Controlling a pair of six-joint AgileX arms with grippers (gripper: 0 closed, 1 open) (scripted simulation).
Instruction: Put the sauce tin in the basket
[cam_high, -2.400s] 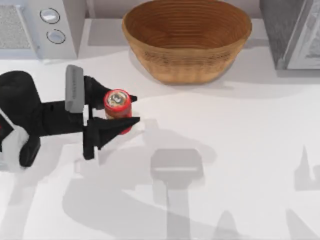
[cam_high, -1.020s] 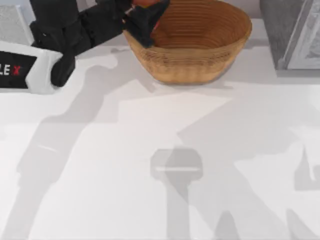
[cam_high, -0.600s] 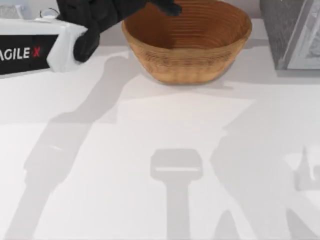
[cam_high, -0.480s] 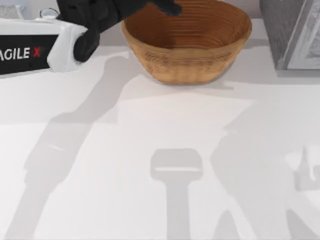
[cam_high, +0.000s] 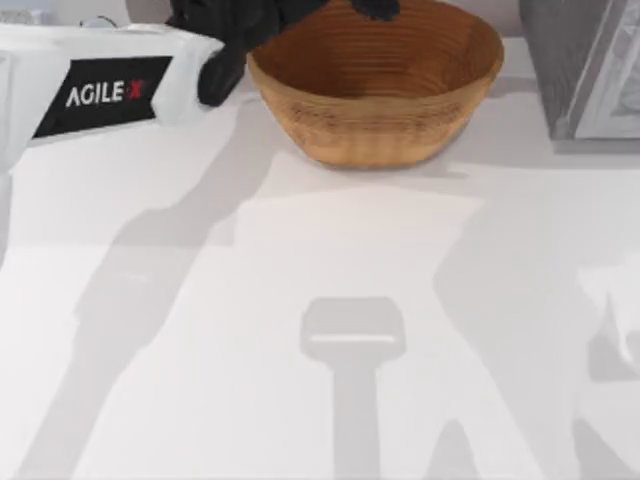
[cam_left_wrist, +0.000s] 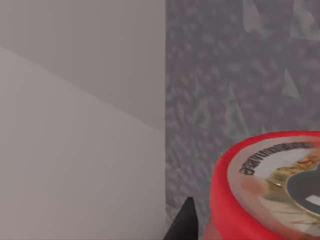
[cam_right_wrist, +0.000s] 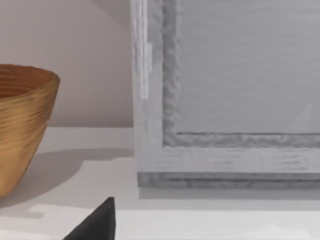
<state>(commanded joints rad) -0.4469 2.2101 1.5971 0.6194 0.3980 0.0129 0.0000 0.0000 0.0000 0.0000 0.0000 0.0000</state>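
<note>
The tan woven basket (cam_high: 375, 120) stands at the back middle of the table; its side also shows in the right wrist view (cam_right_wrist: 25, 125). My left arm reaches in from the back left, and my left gripper (cam_high: 372, 8) hangs over the basket's far rim at the top view's upper edge. In the left wrist view the red sauce tin (cam_left_wrist: 270, 185) with its printed lid sits close up, a dark fingertip (cam_left_wrist: 184, 225) beside it, the gripper shut on it. From above, the tin is hidden. A dark tip of my right gripper (cam_right_wrist: 97, 225) sits low over the table, right of the basket.
A grey box-like appliance (cam_high: 580, 70) stands at the back right, close to the basket; its door frame shows in the right wrist view (cam_right_wrist: 225, 100). The white tabletop (cam_high: 330, 300) in front carries only shadows.
My left arm lifted the sauce tin off the table at the left and carried it back and right. Over the last half second the gripper slid further right over the basket's far rim.
</note>
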